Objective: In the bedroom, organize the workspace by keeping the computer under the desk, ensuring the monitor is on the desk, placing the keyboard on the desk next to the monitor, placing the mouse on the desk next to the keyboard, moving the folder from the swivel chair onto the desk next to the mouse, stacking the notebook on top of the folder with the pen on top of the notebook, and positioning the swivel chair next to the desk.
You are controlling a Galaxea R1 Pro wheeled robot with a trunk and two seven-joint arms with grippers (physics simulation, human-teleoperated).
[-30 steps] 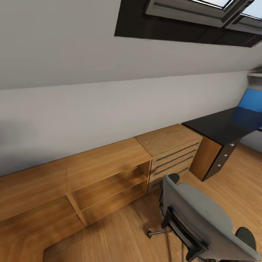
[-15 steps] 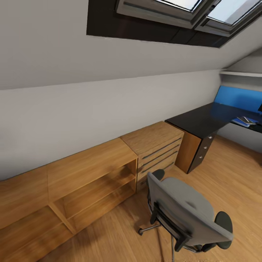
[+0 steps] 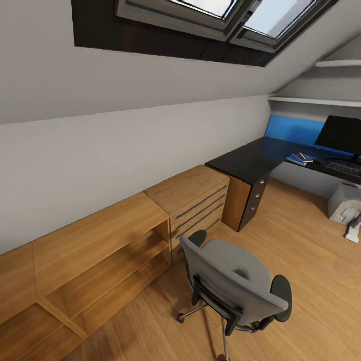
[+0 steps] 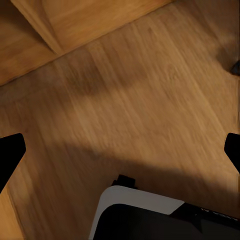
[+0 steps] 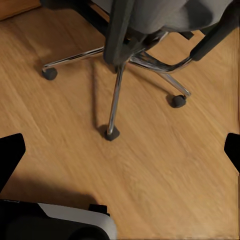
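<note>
While both grippers hang low over a wooden floor point(image 5: 165, 165), the head view looks across an attic bedroom with a sloped white wall and skylights point(image 3: 220, 12). The left gripper point(image 4: 120, 150) has its two dark fingertips spread far apart with nothing between them; just below it is bare floor, with the foot of a low wooden shelf unit point(image 3: 95, 260) beyond it and a white and black part of the robot's body on the near side. The right gripper point(image 5: 120, 150) is likewise spread wide and empty; straight ahead of it, close by, stands the swivel chair point(image 3: 233, 281), its chrome star base and black casters on the floor and its grey seat above. Seen from the head, the chair stands on open floor, its back towards the camera, well apart from the desk point(image 3: 250, 160). That glossy black surface runs along the far wall, beyond the chair from the grippers, next to a wooden dresser point(image 3: 193, 195). On the surface stand the monitor point(image 3: 343, 134) and, in front of it, the keyboard point(image 3: 346, 168); beside the keyboard lies the blue folder point(image 3: 299, 160) with something small and pale on top, too small to identify. A blue wall panel point(image 3: 293, 130) sits behind the surface, and a pale boxy object point(image 3: 346, 205) stands on the floor beneath it.
</note>
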